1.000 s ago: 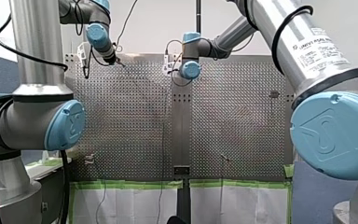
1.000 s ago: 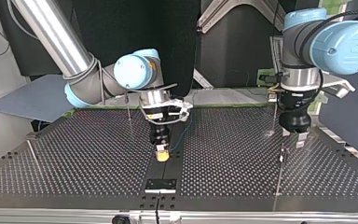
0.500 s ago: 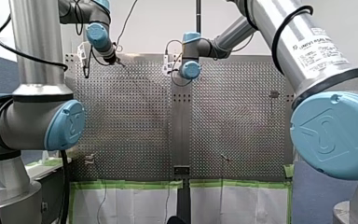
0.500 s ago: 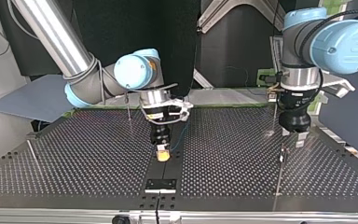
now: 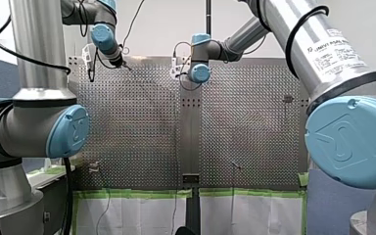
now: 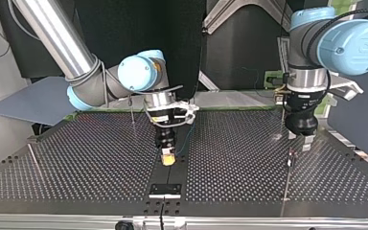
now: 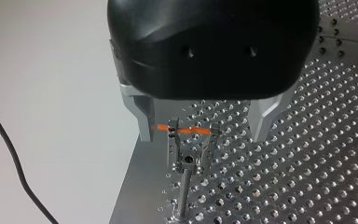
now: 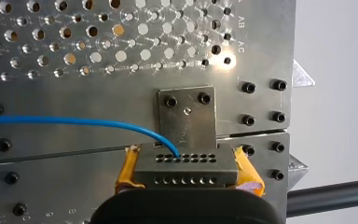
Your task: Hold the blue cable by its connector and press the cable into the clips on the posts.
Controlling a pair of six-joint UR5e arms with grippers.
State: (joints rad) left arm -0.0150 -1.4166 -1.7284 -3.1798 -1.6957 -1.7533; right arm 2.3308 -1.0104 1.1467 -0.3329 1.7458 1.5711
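My right gripper (image 6: 167, 158) hangs over the table's middle strip, its yellow pads (image 8: 127, 169) shut on a grey connector block (image 8: 185, 161) with rows of holes. The thin blue cable (image 8: 70, 122) leaves the connector and runs off sideways; in the top view the blue cable (image 6: 188, 136) trails behind the gripper. My left gripper (image 6: 300, 139) stands open at the top view's right. In the left wrist view its metal fingers (image 7: 143, 117) straddle, from above, a clip (image 7: 189, 145) with an orange band on a thin post.
A small bolted plate (image 8: 186, 118) lies just ahead of the connector. More thin posts stand on the perforated table (image 6: 76, 163): one (image 6: 132, 113) behind my right arm, one leaning (image 6: 33, 160) at the top view's left, one (image 6: 286, 179) near my left gripper.
My left arm has edged slightly toward the top view's left. My right gripper keeps its hold on the connector and has hardly moved.
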